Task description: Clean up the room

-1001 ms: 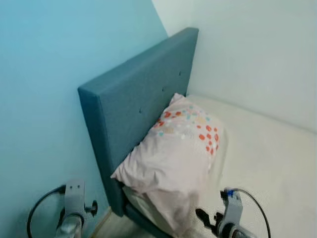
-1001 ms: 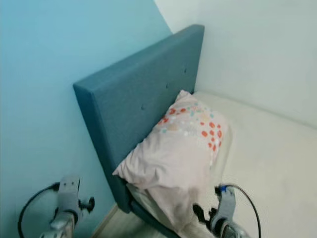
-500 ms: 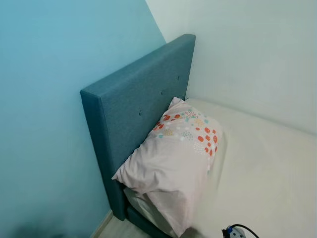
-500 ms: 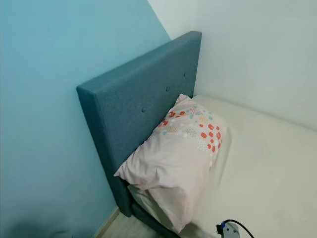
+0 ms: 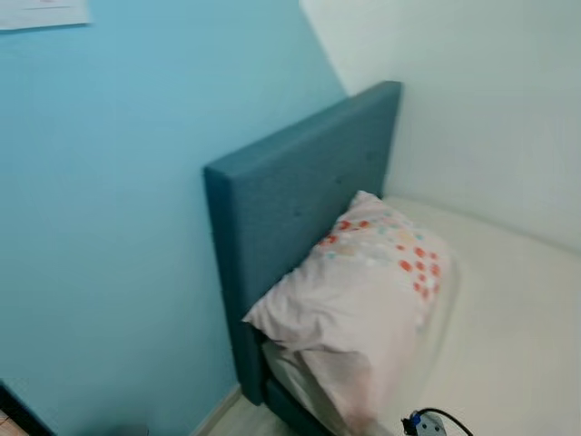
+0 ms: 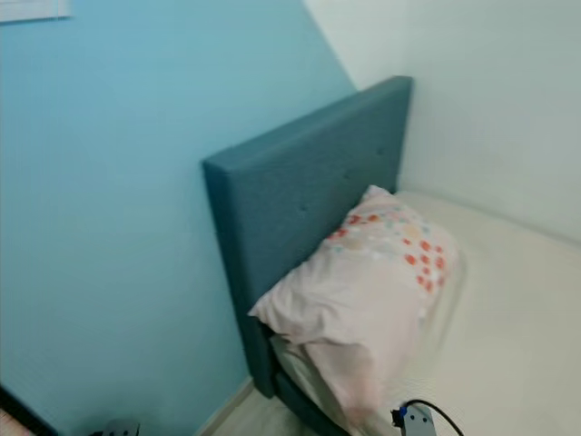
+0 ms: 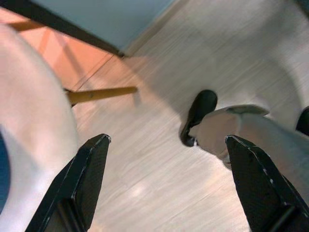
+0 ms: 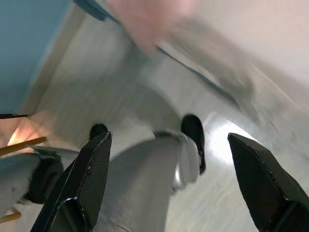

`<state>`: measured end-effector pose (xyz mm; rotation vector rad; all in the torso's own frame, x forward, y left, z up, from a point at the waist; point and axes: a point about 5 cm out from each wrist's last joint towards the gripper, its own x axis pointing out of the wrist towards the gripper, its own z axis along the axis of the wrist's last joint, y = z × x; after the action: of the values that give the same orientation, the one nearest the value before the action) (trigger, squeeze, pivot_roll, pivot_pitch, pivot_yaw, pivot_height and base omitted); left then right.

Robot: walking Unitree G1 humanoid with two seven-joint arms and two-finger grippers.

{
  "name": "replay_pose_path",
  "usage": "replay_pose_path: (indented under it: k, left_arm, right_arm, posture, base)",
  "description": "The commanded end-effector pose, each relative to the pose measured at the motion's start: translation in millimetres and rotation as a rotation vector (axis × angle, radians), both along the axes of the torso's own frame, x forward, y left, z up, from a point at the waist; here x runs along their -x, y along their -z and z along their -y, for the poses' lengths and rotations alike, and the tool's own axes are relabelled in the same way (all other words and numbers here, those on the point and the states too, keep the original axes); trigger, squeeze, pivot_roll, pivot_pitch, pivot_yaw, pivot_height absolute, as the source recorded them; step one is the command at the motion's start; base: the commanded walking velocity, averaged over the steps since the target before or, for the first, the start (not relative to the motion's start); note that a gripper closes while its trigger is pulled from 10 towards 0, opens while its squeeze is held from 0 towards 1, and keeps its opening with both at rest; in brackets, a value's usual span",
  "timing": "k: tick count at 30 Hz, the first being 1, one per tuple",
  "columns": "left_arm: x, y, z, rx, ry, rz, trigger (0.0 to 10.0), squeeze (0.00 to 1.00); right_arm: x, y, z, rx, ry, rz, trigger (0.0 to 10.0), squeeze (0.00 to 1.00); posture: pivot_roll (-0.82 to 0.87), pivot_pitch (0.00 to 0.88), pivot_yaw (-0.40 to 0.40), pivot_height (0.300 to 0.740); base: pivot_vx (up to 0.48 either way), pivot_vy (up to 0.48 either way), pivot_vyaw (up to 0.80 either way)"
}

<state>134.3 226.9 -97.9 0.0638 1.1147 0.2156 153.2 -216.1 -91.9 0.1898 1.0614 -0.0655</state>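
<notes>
The pillow (image 5: pixel 368 300) lies at the head of the bed, on the white mattress (image 5: pixel 508 327), leaning against the blue upholstered headboard (image 5: pixel 300 218). Its long axis runs along the headboard, from the near left, where a plain pinkish end droops over the mattress edge, to the far right, where the cover carries red, orange and pale blue spots. The near end is blurred and its lower corner is hard to separate from the sheet beneath it. The headboard stands against a light blue wall (image 5: pixel 118 200) on the left; a white wall (image 5: pixel 490 100) backs the bed on the right. A corner of white paper (image 5: pixel 41 13) is cut off by the upper edge of the frame. At the bottom edge a black cable with a blue connector (image 5: pixel 419 421) on the right arm barely enters view.

The left gripper (image 7: pixel 169 179) hangs over pale wood-grain floor (image 7: pixel 159 159), its two black fingers spread wide with nothing between them; past them are the robot's grey leg and black foot (image 7: pixel 199 113), a yellow wooden leg (image 7: pixel 99 94), and a pale rounded shape at the side that cannot be identified. The right gripper (image 8: pixel 174 183) also hangs with fingers wide apart and empty, above the robot's legs and feet, in a heavily blurred picture.
</notes>
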Motion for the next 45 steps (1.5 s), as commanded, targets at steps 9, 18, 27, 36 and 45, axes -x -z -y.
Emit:
replay_pose_path:
  k: [9,18,27,36,45]
  left_arm:
    - [11.1,3.5,-1.7,-0.014,0.044,-0.054,10.0,0.0]
    - [15.3,5.2,-0.4,-0.024,0.065,-0.075,10.0,0.0]
    - [11.0,5.8,8.5,-0.016,0.078,-0.073,10.0,0.0]
    - [4.3,6.7,24.7,-0.004,0.094,-0.071,10.0,0.0]
    - [7.2,7.3,22.5,-0.004,0.095,-0.076,10.0,0.0]
  right_arm:
    - [3.6,3.1,-7.7,-0.001,-0.013,-0.013,10.0,0.0]
    - [3.8,3.5,-7.4,0.008,0.018,-0.023,10.0,0.0]
    - [1.3,2.6,-9.8,-0.025,0.015,-0.003,10.0,0.0]
    - [-4.7,2.0,-21.7,-0.062,0.005,0.003,10.0,0.0]
    - [-7.4,2.4,-28.5,-0.049,0.029,0.003,10.0,0.0]
  posture:
    - [-0.03,0.0,-0.042,0.74]
    - [-0.03,0.0,-0.037,0.74]
    - [-0.03,0.0,-0.033,0.74]
    - [-0.03,0.0,-0.03,0.74]
    - [-0.03,0.0,-0.034,0.74]
  base:
    - [-0.171,0.0,0.69]
    - [-0.136,0.0,0.23]
    - [-0.155,0.0,0.0]
    - [-0.16,0.0,0.74]
    - [-0.127,0.0,0.5]
